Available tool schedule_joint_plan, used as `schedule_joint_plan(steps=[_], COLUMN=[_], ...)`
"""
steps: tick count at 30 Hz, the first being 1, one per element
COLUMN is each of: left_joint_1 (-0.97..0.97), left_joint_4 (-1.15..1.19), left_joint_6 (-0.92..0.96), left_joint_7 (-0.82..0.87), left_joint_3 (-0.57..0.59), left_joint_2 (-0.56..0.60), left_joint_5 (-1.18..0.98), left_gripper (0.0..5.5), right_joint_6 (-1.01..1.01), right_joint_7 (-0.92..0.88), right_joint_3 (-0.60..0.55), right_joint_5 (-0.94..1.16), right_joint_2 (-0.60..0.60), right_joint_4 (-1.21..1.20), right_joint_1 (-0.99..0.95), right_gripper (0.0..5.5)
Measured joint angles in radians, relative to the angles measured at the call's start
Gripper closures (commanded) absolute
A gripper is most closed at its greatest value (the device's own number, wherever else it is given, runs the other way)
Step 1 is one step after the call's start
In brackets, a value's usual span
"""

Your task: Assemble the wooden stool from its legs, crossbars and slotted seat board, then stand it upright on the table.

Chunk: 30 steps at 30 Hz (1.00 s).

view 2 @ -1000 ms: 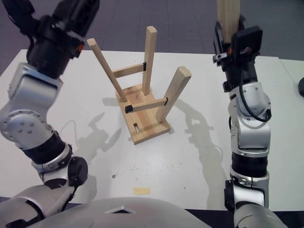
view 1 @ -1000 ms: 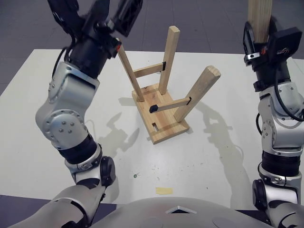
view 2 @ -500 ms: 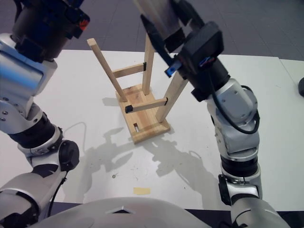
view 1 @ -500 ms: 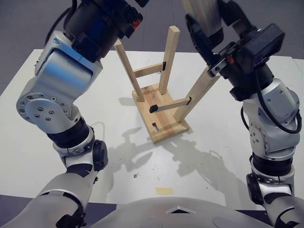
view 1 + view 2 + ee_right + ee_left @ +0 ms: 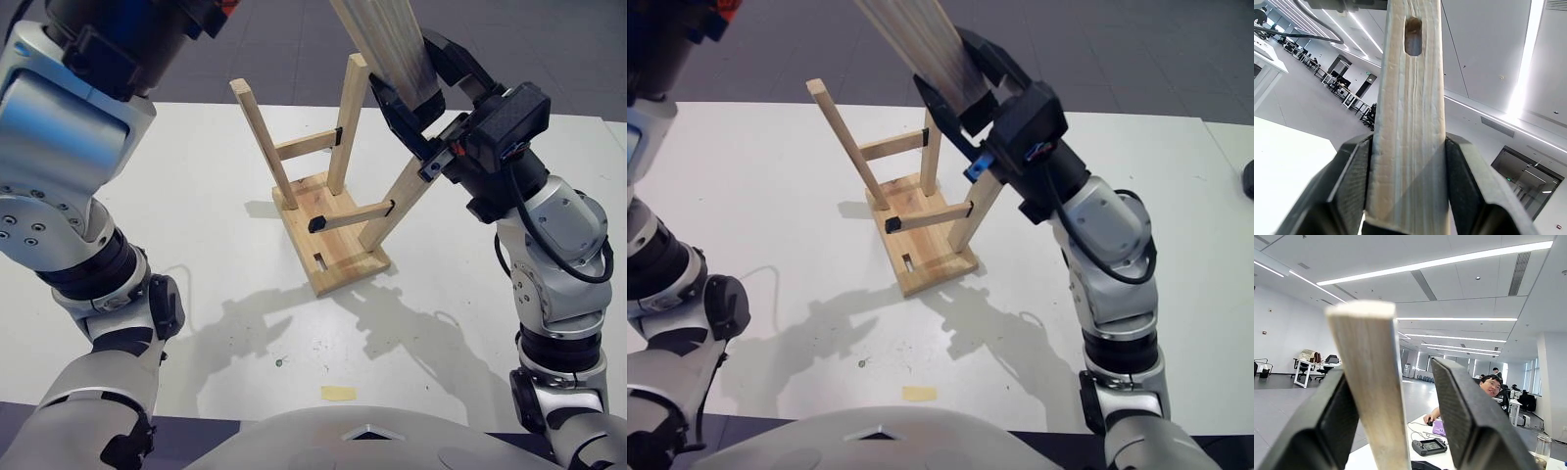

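The stool stands upside down mid-table: its slotted seat board (image 5: 338,257) lies flat with three legs (image 5: 260,137) pointing up, two joined by a crossbar and the third with a crossbar whose far end is free. My right gripper (image 5: 421,83) is shut on a fourth wooden leg (image 5: 382,39), held tilted above the stool's right-hand leg (image 5: 407,191). In the right wrist view that leg (image 5: 1410,107), with a slot hole near its end, sits between the fingers (image 5: 1352,181). My left arm is raised high at the left. Its gripper (image 5: 1391,374) points at the ceiling with the other end of the fourth leg between its fingers (image 5: 1469,416).
The white table (image 5: 147,206) has free room left, right and in front of the stool. A scrap of yellow tape (image 5: 339,393) lies near the front edge. A dark object (image 5: 1248,181) sits at the far right edge.
My right arm swung its leg from upright at the right to a tilt over the stool. My left arm rose, lifting its gripper above the head views. The stool stayed put.
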Motion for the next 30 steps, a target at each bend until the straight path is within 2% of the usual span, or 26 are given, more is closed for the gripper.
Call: schedule_joint_plan(steps=[4, 9, 10, 13, 18, 23, 28, 30], left_joint_1=[0.000, 0.000, 0.000, -0.002, -0.048, -0.068, -0.076, -0.083], left_joint_4=[0.010, 0.010, 0.011, 0.012, 0.062, 0.123, 0.153, 0.175], left_joint_6=[-0.005, -0.023, -0.025, -0.054, -0.151, -0.229, -0.275, -0.291], left_joint_7=[0.002, -0.003, -0.005, -0.025, -0.005, 0.024, -0.031, -0.051], left_joint_3=[-0.023, -0.039, -0.040, -0.037, 0.012, 0.059, 0.098, 0.120], left_joint_2=[0.025, 0.036, 0.037, 0.037, 0.038, 0.043, 0.179, 0.230], left_joint_5=[0.002, -0.003, -0.004, 0.012, 0.112, 0.241, 0.463, 0.529], left_gripper=[4.45, 4.46, 4.47, 4.47, 4.47, 4.47, 4.47, 4.47], right_joint_6=[0.000, 0.003, 0.003, 0.001, 0.008, 0.079, 0.138, 0.185], right_joint_7=[0.000, -0.005, -0.006, -0.014, -0.055, -0.151, -0.174, -0.175], right_joint_3=[0.000, 0.000, 0.001, 0.001, -0.032, -0.140, -0.212, -0.217], right_joint_5=[0.000, -0.004, -0.005, -0.022, -0.024, 0.017, -0.021, -0.043], right_joint_2=[0.001, 0.008, 0.010, 0.015, 0.043, 0.087, 0.033, 0.014], right_joint_4=[-0.003, -0.003, -0.003, 0.000, 0.037, 0.094, 0.198, 0.232], right_joint_1=[0.013, 0.016, 0.016, 0.016, 0.000, -0.086, -0.066, -0.012], right_gripper=[3.43, 3.43, 3.07, 2.74, 1.86, 1.04, 0.17, 0.10])
